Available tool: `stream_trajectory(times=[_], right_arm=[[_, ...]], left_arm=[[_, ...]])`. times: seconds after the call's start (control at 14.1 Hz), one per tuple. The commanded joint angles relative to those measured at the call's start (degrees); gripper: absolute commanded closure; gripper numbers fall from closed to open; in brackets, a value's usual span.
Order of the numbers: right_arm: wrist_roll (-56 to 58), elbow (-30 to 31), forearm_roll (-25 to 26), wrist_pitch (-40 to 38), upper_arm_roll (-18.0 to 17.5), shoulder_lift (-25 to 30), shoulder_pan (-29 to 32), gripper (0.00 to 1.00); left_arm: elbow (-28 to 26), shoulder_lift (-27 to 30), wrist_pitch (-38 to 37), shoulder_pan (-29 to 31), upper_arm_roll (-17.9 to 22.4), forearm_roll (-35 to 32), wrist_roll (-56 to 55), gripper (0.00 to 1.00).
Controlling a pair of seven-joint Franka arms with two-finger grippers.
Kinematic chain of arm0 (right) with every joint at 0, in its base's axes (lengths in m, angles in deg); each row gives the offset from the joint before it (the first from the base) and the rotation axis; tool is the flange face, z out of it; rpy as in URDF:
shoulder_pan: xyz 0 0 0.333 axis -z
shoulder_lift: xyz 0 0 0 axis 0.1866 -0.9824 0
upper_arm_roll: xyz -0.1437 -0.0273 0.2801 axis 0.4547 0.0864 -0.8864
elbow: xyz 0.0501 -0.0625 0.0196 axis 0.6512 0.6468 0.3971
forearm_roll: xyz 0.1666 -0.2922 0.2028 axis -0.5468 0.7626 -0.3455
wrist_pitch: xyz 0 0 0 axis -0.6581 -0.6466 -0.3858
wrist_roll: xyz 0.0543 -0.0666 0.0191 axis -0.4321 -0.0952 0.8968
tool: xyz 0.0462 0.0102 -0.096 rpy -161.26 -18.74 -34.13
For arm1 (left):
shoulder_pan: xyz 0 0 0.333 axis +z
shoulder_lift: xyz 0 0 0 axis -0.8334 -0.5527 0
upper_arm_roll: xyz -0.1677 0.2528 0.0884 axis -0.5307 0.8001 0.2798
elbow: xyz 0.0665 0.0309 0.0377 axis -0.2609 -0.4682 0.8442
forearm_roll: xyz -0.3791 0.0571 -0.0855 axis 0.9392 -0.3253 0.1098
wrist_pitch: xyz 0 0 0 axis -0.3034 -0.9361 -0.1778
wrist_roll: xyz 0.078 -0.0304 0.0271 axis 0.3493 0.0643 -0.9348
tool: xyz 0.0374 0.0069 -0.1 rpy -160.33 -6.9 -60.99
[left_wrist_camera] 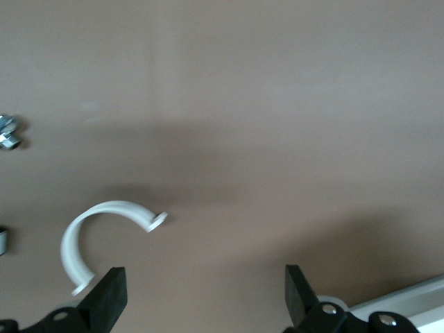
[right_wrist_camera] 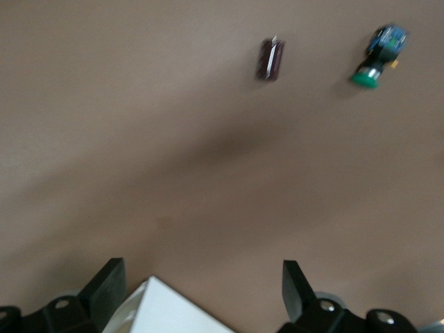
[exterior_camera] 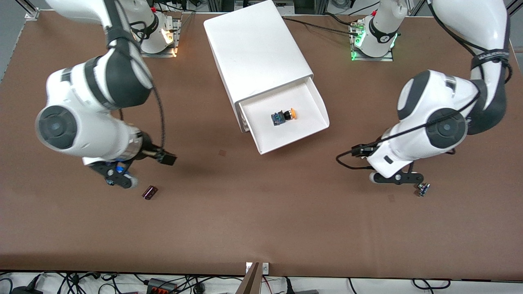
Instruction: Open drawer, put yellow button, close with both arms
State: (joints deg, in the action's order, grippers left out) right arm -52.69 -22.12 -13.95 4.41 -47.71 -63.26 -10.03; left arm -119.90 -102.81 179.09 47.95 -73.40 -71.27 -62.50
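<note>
While the drawer stands pulled out of the white cabinet, the yellow button lies on its side inside. The left gripper hangs released over bare counter beside a white clip. The right gripper, also spread and empty, hangs near a green-capped button.

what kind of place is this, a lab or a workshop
Most likely a robotics lab: two Franka arms bolted to a brown table, a staged white cabinet with its drawer open holding a yellow button, and cables along the table's edge.
</note>
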Motion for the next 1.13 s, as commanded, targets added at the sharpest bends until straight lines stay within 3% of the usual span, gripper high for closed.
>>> stream_trajectory(times=[0.0,0.5,0.78,1.06], right_arm=[[10.8,4.3,0.4,0.7,-0.8,2.5,4.9,0.0],[32.7,5.3,5.5,0.5,-0.8,6.1,13.7,0.0],[33.5,5.0,7.5,0.0,-0.4,9.2,14.4,0.0],[36.8,5.5,7.6,0.0,-0.8,12.5,16.5,0.0]], left_arm=[[0.1,-2.1,7.5,-2.6,0.2,0.6,-10.9,0.0],[0.1,-6.6,9.3,-11.8,0.3,-0.6,-36.7,0.0],[-2.1,-6.1,9.0,-12.7,-0.3,0.2,-36.4,0.0],[-5.8,-3.7,8.6,-11.2,-5.8,0.4,-37.1,0.0]])
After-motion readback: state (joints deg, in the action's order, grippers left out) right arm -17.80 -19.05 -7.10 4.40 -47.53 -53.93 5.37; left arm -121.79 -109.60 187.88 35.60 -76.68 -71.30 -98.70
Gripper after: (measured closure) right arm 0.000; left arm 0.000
